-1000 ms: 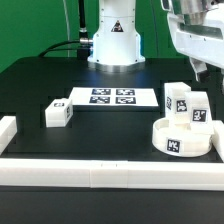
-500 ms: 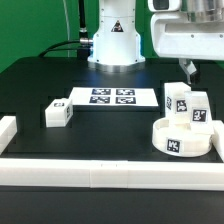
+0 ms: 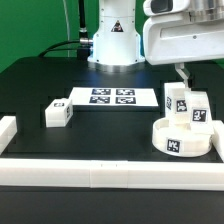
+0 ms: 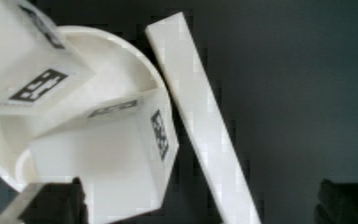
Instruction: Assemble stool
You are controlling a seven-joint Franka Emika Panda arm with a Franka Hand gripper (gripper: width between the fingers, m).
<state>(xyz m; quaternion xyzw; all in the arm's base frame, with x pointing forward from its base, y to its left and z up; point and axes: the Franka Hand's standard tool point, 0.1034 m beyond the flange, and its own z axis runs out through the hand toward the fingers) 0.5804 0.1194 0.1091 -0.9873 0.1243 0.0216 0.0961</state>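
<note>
The round white seat (image 3: 184,138) lies at the exterior view's right, near the front rail. Two white tagged legs (image 3: 178,100) (image 3: 198,108) stand upright at its far side; I cannot tell whether they are inside the ring. A third leg (image 3: 57,113) lies alone at the left. My gripper (image 3: 184,77) hangs just above the two legs, open and empty. In the wrist view the seat rim (image 4: 131,48) and the two legs (image 4: 39,82) (image 4: 108,150) lie below my gripper (image 4: 197,205), with a dark fingertip (image 4: 41,204) at each side.
The marker board (image 3: 112,97) lies in front of the robot base (image 3: 112,40). A long white rail (image 3: 100,172) runs along the front edge, with a short piece (image 3: 7,130) at the left. The rail also shows in the wrist view (image 4: 202,130), beside the seat.
My gripper has turned in place just above the two upright legs. The parts have not moved.
</note>
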